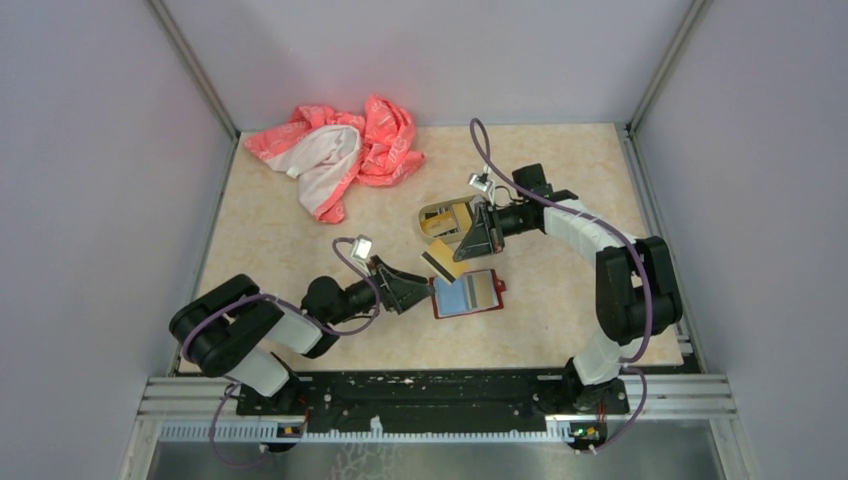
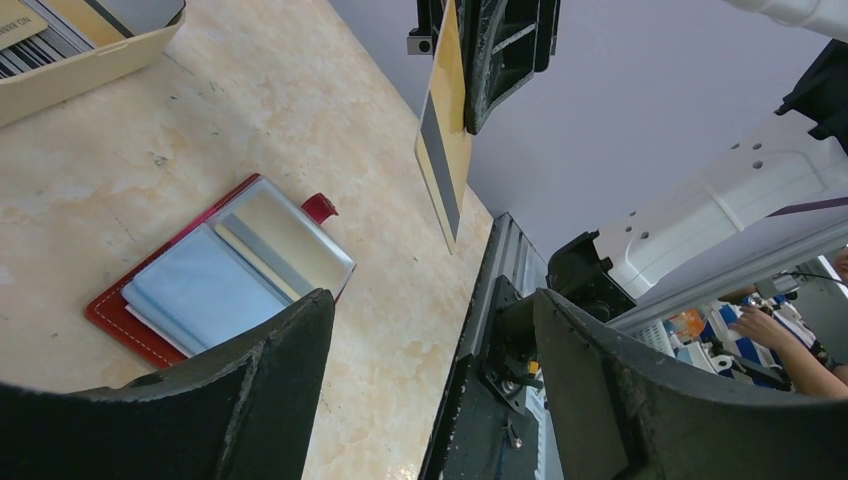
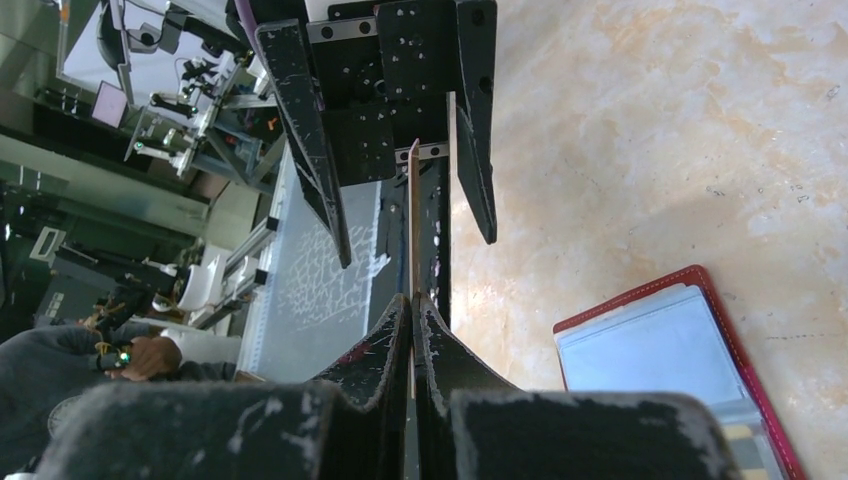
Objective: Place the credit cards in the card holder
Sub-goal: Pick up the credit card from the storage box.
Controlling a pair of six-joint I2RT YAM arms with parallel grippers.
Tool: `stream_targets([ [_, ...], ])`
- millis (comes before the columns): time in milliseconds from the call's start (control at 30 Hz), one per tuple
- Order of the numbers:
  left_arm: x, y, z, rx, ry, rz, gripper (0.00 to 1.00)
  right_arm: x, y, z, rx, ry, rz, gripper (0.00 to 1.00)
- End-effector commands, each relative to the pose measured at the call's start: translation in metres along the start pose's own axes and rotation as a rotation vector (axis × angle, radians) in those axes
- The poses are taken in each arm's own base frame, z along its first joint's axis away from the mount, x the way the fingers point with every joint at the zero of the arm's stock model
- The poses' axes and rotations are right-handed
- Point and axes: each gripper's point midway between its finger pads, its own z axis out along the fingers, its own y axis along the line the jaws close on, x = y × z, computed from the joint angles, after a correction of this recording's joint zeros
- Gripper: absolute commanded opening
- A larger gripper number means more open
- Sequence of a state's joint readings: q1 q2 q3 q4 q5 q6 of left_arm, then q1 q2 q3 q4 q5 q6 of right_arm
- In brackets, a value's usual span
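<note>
The right gripper (image 3: 412,305) clamps one yellow credit card (image 2: 452,110) aloft beside the card holder (image 1: 467,295), not yet inserted. The left gripper (image 2: 432,300) stands released beside it. Other cards (image 2: 18,22) lie in the tray (image 2: 80,65) beyond.

We find the card holder (image 1: 468,294) lying open on the table (image 1: 270,250), just ahead of the left gripper (image 1: 428,291). Beside the holder and clear of the table, a card (image 1: 441,263) is held flat, pinched in the right gripper (image 1: 463,252) and reaching toward the left one. Behind the right gripper sits the tray (image 1: 437,212), other cards (image 2: 25,50) in it. The cloth (image 1: 340,150) lies well apart, far beyond the left gripper.
</note>
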State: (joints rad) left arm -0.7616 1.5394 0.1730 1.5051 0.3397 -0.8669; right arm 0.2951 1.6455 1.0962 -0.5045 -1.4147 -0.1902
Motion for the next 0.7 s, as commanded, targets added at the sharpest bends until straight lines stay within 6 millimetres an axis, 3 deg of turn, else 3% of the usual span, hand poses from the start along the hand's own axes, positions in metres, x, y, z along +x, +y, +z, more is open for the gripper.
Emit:
stream_targets([
  [0,-0.0412,-0.0504,-0.0051,0.208,-0.168,0.101,0.78,-0.0152,0.0094,0.0031,-0.030,0.000,-0.096,0.00],
  [667,-0.0489,-0.0474,-0.0112,0.201,-0.184,0.114,0.78,-0.0104,0.0128,0.0095,-0.040,0.022,-0.108,0.00],
])
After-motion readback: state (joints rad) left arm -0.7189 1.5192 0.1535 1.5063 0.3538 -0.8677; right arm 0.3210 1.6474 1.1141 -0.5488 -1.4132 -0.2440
